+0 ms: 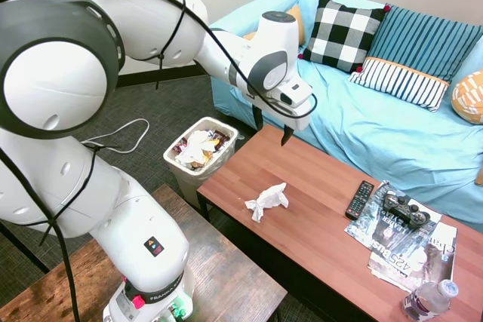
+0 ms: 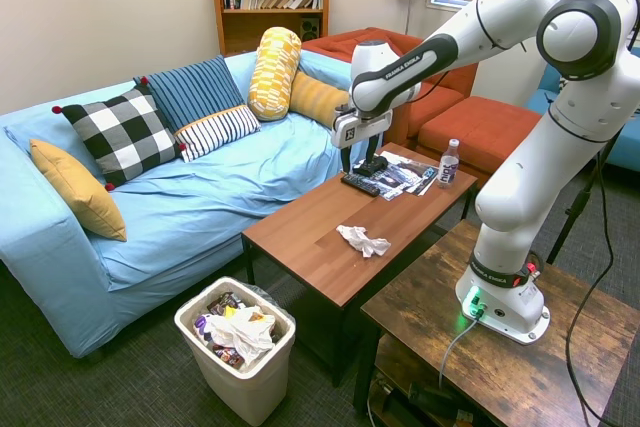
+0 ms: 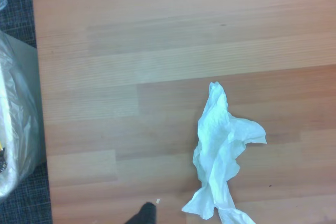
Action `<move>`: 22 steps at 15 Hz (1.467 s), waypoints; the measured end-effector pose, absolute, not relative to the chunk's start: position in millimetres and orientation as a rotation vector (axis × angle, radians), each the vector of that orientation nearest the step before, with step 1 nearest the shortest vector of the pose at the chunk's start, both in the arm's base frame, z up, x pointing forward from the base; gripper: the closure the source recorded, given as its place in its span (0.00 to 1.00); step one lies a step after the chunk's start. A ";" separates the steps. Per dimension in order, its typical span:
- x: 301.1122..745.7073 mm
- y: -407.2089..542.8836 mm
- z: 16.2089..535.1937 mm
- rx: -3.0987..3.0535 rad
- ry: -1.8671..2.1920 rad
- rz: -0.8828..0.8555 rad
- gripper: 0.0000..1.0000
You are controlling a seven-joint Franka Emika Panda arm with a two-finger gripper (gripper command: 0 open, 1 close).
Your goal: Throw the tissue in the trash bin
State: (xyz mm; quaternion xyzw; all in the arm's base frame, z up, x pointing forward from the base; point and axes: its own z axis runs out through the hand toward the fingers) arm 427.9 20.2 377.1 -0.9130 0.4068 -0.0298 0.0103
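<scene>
Tissue [image 1: 267,201] lies loose on the table [image 1: 317,231], near the end beside the bin [image 1: 201,152]. Gripper [image 1: 272,127] hangs above that end, fingers apart, grasping nothing.

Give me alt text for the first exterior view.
A crumpled tissue lies on the wooden coffee table, with the open, empty end effector hanging above the table near it. The trash bin, already holding rubbish, stands on the carpet at the table's end.
</scene>
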 end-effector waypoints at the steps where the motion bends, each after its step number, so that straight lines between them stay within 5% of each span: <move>1: 428.8 20.4 377.3 -2.845 1.272 -0.092 0.00; 5: 440.6 22.4 347.1 -2.842 1.277 -0.052 0.00; 11: 477.5 15.3 225.8 -2.858 1.394 0.153 0.00; 19: 467.5 9.0 103.7 -2.872 1.537 0.315 0.00; 20: 466.5 6.3 96.8 -2.858 1.556 0.318 1.00; 22: 465.0 4.1 87.7 -2.834 1.572 0.318 1.00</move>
